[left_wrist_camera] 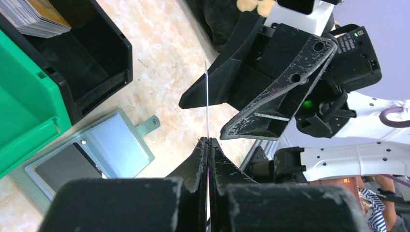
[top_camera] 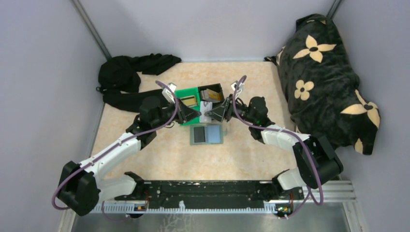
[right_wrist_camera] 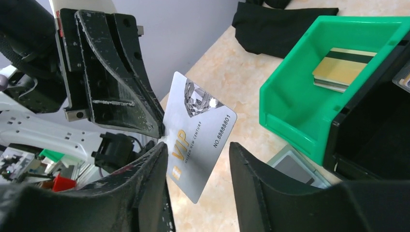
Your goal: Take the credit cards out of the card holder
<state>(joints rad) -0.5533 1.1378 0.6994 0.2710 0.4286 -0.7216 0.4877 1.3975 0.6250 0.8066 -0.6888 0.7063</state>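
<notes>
Just above the far edge of the open card holder point(top_camera: 207, 134), your left gripper point(left_wrist_camera: 208, 142) pinches a silver credit card point(right_wrist_camera: 203, 116) by one end. Your right gripper point(right_wrist_camera: 198, 147) gapes empty, its fingers flanking the card's flat faces.

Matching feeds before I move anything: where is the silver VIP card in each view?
Top external: silver VIP card at centre, just on the near side of the green bin.
Left wrist: card edge-on, a thin upright line above the left gripper, shut on it.
Right wrist: card face-on, centre, between the open fingers of the right gripper.
Shared landmark: green bin.
</notes>
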